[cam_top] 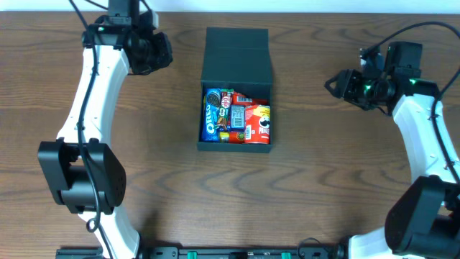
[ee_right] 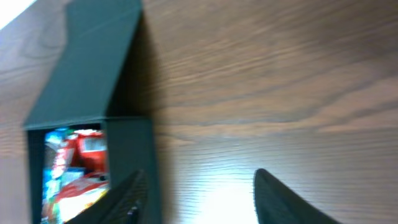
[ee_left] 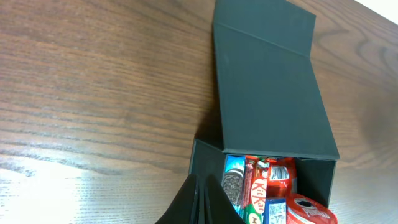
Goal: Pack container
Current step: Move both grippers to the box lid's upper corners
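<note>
Looks down on a brown wood-grain table (ee_right: 280, 93), with a pale glare low in the middle. At left, shows the container (ee_right: 127, 149), dark and matte, its flap lid (ee_right: 87, 62) open and slanting away up and to the right. Inside, reveals blurred snack packets (ee_right: 81, 155) in red, blue and yellow. Along the bottom edge, catches the right claw (ee_right: 199, 202), fingers (ee_right: 280, 199) spread well apart over bare table, the left one overlapping the container's right wall; contact not discernible.

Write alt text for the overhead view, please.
A dark square container, flap lid folded back open, holds colourful snack packets at mid-table. The left gripper and right gripper hang on either side, touching nothing.
</note>
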Robot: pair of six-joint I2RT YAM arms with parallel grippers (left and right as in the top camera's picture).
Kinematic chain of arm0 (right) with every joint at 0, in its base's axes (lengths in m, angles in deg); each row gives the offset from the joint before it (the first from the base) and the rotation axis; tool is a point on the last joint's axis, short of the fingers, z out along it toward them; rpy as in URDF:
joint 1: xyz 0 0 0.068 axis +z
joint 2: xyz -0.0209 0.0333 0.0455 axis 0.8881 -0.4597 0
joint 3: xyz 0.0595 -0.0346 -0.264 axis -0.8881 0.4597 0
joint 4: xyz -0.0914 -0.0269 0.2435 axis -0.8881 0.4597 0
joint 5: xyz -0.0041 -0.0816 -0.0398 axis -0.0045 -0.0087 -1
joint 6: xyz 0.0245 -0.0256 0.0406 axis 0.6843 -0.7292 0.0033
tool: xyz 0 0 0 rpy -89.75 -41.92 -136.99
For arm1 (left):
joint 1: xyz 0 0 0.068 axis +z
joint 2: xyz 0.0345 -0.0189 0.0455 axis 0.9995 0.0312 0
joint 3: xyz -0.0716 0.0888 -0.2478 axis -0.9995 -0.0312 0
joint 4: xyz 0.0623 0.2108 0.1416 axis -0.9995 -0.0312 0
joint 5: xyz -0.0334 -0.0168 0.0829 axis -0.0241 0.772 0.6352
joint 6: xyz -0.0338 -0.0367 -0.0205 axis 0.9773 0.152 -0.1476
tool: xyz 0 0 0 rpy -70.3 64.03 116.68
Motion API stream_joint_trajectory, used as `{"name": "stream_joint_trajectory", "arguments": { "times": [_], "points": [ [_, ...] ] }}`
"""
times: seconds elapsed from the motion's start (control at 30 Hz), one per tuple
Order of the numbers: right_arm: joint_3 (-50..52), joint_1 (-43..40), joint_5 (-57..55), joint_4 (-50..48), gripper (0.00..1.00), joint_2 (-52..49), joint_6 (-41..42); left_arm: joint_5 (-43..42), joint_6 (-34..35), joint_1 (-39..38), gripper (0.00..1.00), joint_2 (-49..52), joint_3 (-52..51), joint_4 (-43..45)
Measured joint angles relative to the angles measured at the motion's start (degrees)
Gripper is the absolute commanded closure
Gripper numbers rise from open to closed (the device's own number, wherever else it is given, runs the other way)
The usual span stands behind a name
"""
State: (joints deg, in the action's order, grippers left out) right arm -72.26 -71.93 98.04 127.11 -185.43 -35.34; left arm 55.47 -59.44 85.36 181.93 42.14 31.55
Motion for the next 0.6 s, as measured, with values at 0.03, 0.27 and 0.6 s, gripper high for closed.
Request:
{"name": "stream_joint_trajectory", "arguments": {
  "times": [0.03, 0.27, 0.6],
  "points": [
    [0.0, 0.15, 1.42, -0.85, 0.99, 0.0, 0.02, -0.07, 0.09, 0.22, 0.94, 0.0, 0.0, -0.07],
    [-0.31, 3.96, 4.9, -11.5, 0.99, -1.62, 0.81, 5.86, 0.85, -1.95, 0.94, 0.81, -0.02, 4.61],
    [-9.75, 5.31, 21.44, -21.07, 0.98, -27.96, 12.33, -11.56, 12.02, 0.22, 0.94, 21.77, 5.11, 17.86]
  ]
}}
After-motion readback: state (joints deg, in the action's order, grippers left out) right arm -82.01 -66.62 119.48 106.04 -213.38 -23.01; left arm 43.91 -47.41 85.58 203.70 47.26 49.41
